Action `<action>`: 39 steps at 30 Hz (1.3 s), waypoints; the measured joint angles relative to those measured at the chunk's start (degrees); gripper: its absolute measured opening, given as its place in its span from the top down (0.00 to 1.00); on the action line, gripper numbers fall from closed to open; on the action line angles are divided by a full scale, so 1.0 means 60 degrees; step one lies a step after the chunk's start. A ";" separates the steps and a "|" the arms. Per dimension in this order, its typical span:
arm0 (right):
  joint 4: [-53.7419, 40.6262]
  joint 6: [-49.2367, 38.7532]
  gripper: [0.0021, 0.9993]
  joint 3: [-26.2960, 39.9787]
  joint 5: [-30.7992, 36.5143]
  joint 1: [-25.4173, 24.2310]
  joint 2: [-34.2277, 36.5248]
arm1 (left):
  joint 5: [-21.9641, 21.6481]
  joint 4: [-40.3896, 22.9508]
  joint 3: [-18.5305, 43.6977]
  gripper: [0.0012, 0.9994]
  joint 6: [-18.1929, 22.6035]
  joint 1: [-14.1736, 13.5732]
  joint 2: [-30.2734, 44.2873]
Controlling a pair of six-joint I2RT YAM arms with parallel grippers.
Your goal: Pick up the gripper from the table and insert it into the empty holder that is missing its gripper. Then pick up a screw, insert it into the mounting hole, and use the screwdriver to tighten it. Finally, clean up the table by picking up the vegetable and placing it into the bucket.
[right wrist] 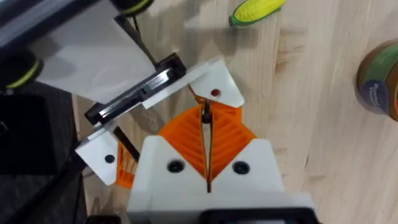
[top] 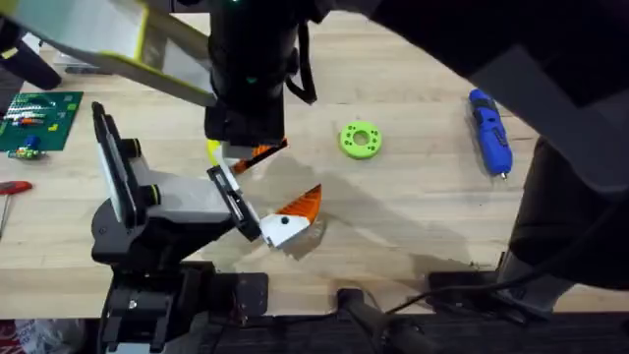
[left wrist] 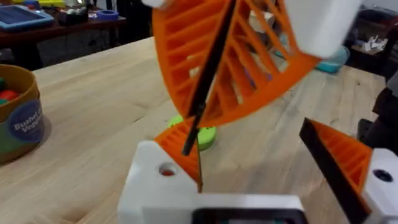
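My left gripper (left wrist: 249,146) stands open low over the table, with one white finger (right wrist: 214,93) showing a red-marked mounting hole (left wrist: 166,169). My right gripper (right wrist: 204,117) hangs right above that finger. Its orange pads are shut on a thin dark pin that looks like the screw (left wrist: 189,140), whose tip is close to the hole. The blue screwdriver (top: 489,133) lies at the far right of the table. Beyond the left gripper lies the yellow vegetable (right wrist: 258,9), which peeks out under the right arm (top: 213,149). The orange-brown bucket (left wrist: 18,115) with its blue label stands off to one side (right wrist: 379,78).
A green ring with holes (top: 360,140) lies mid-table, just beyond the grippers (left wrist: 204,134). A green circuit board (top: 34,118) and a red-handled tool (top: 10,187) sit at the left edge. The right arm crosses dark and large over the top of the overhead view.
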 joint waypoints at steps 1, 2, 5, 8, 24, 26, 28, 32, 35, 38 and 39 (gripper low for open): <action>0.0024 -0.0008 1.00 0.0000 0.0000 0.0000 0.0000 | -0.0002 0.0000 0.0000 0.01 0.0000 0.0000 -0.0002; 0.0053 -0.0021 1.00 0.0000 0.0000 0.0000 0.0000 | 0.0001 0.0000 0.0000 0.01 0.0001 0.0000 0.0001; 0.0085 -0.0038 1.00 0.0000 0.0091 0.0000 0.0001 | -0.0002 0.0000 0.0000 0.01 0.0001 0.0000 0.0001; 0.0109 -0.0038 1.00 0.0004 0.0237 0.0000 0.0034 | 0.0001 0.0000 0.0001 0.01 0.0003 0.0000 -0.0002; 0.0117 -0.0038 1.00 0.0007 0.0393 0.0000 0.0316 | 0.0001 0.0000 0.0000 0.01 0.0004 0.0000 0.0001; 0.0117 -0.0038 1.00 0.0007 0.0393 0.0000 0.0313 | 0.0001 0.0000 0.0000 0.01 0.0003 0.0000 0.0001; 0.0117 -0.0038 1.00 0.0007 0.0393 0.0000 0.0316 | 0.0001 0.0000 0.0000 0.01 0.0004 0.0000 0.0001; 0.0114 -0.0038 1.00 0.0007 0.0393 0.0000 0.0316 | 0.0001 0.0000 0.0000 0.01 0.0004 0.0000 0.0001; 0.0110 -0.0038 1.00 0.0007 0.0397 0.0004 0.0313 | 0.0001 0.0000 0.0000 0.01 0.0003 0.0000 0.0001; 0.0110 -0.0038 1.00 0.0007 0.0393 0.0004 0.0317 | 0.0001 0.0000 0.0000 0.01 0.0004 0.0000 0.0001; 0.0110 -0.0038 1.00 0.0007 0.0393 0.0004 0.0313 | -0.0002 0.0000 0.0000 0.01 0.0004 0.0000 0.0001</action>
